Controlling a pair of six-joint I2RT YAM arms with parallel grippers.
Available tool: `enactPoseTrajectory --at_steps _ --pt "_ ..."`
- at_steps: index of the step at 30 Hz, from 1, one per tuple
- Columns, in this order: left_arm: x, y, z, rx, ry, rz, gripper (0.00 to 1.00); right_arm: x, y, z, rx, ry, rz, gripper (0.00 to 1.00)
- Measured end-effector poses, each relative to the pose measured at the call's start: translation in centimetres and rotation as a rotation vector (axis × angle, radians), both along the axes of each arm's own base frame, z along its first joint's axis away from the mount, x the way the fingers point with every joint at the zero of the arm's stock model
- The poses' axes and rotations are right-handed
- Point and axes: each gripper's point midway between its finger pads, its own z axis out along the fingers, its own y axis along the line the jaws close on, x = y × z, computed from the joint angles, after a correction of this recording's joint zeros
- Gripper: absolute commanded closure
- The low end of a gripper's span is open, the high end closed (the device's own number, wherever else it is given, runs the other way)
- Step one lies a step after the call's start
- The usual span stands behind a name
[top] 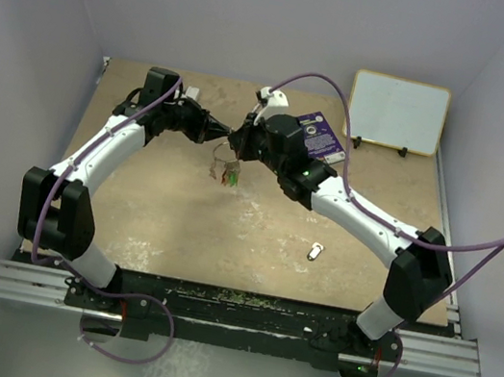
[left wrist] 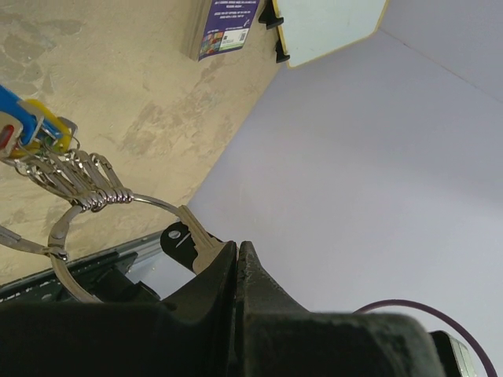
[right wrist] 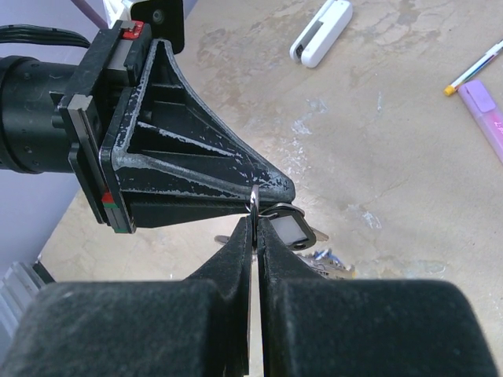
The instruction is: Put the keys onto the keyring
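**Keyring held up between both grippers, over the far middle of the table**

The keyring (left wrist: 149, 199), a thin wire loop, carries a bunch of keys (left wrist: 78, 177) with blue and yellow tags showing. The right gripper (right wrist: 253, 225) is clamped on the ring's wire. The left gripper (left wrist: 237, 247) meets it tip to tip, closed on the blade of a separate key (left wrist: 189, 239) at the ring. A white-tagged key (top: 316, 252) lies alone on the table (top: 177, 224), nearer and to the right. A purple card (top: 321, 134) and a whiteboard (top: 397, 112) are at far right.
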Motion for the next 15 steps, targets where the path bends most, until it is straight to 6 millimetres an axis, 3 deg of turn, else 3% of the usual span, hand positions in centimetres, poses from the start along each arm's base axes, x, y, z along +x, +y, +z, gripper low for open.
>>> enactPoseTrajectory --at_steps 15 --pt "0.4 0.2 -0.1 0.013 -0.007 0.018 0.96 0.1 1.3 -0.8 0.013 0.020 0.027 1.00"
